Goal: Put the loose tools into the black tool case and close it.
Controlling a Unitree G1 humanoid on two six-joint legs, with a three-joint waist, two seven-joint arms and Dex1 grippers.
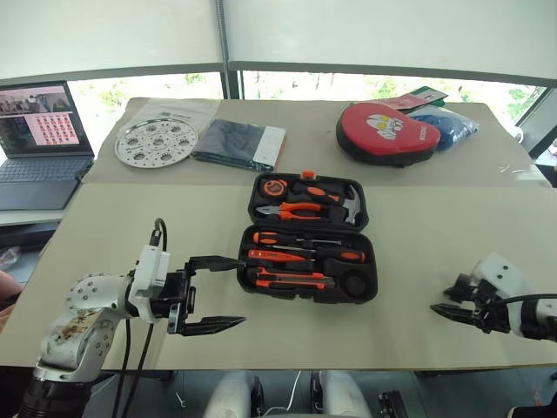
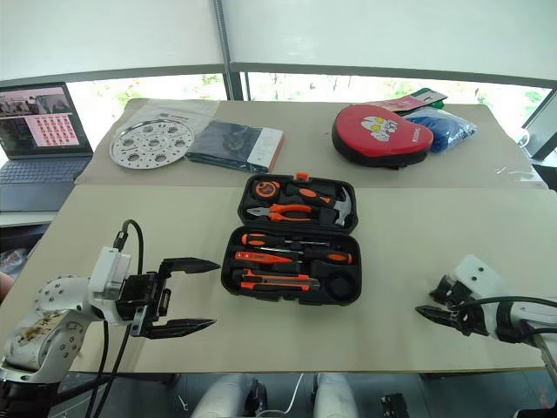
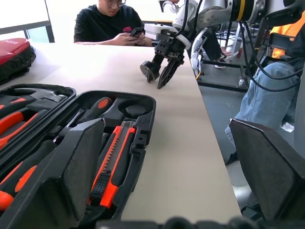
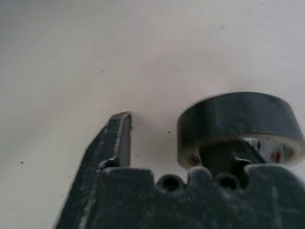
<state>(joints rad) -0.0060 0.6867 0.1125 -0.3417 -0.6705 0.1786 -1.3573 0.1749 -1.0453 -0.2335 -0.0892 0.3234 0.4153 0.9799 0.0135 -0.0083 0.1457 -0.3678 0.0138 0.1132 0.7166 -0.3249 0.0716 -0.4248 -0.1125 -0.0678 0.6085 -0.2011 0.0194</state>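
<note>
Item: small dark tape ring [image 4: 240, 119], tipped up on its edge on the pale tabletop [image 1: 130, 235]. It lay directly at the tips of the right pincer [image 1: 442, 309]. One black finger [image 4: 114, 138] stood just beside the ring with a strip of table showing between them. The other finger reached into the ring's hole. The jaws were partly drawn in, and whether they had a grip on the ring could not be told.

Step judged in hand: pickup of the ring, apparently the last loose tool. The next move would call for a firm pinch on the ring wall, then a carry to the round recess [image 1: 352, 283].

Black moulded-plastic hinged tool case [image 1: 372, 292]: open flat, well apart from the right pincer on its inner side. The black-and-orange utility knife [image 1: 287, 279] and long screwdrivers [image 1: 344, 255] were seated in their slots.

Left pincer [image 1: 244, 291]: jaws wide apart, empty, just beside the case's near corner.
</note>
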